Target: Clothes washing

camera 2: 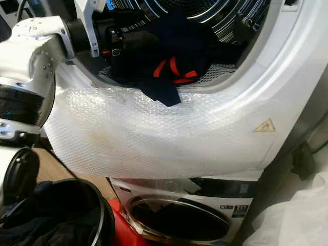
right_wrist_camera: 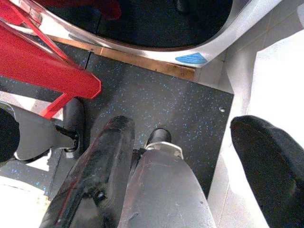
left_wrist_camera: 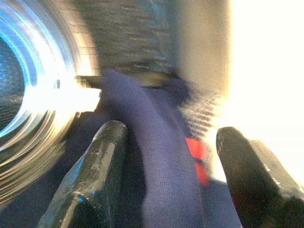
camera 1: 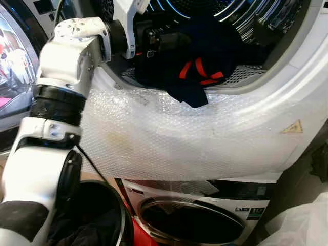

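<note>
A dark navy garment (camera 1: 205, 56) with red stripes (camera 1: 197, 72) lies in the mouth of the upper machine's drum (camera 2: 225, 20), one corner hanging over the rim. My left arm reaches into the drum from the left. Its gripper (left_wrist_camera: 168, 133) is open, and a fold of the navy cloth (left_wrist_camera: 161, 156) rises between the two black fingers (left_wrist_camera: 102, 156). In the left eye view the left gripper (camera 1: 149, 40) sits at the garment's left edge. The right gripper (right_wrist_camera: 185, 126) hangs open over the dark speckled floor (right_wrist_camera: 156, 95), holding nothing.
Bubble wrap (camera 1: 169, 133) covers the upper machine's front rim. Below it is a second machine with a round door (camera 1: 189, 218). A black tub (camera 1: 102, 205) with dark clothes stands at lower left beside a red frame (right_wrist_camera: 42, 61). White plastic (camera 1: 302, 225) lies at lower right.
</note>
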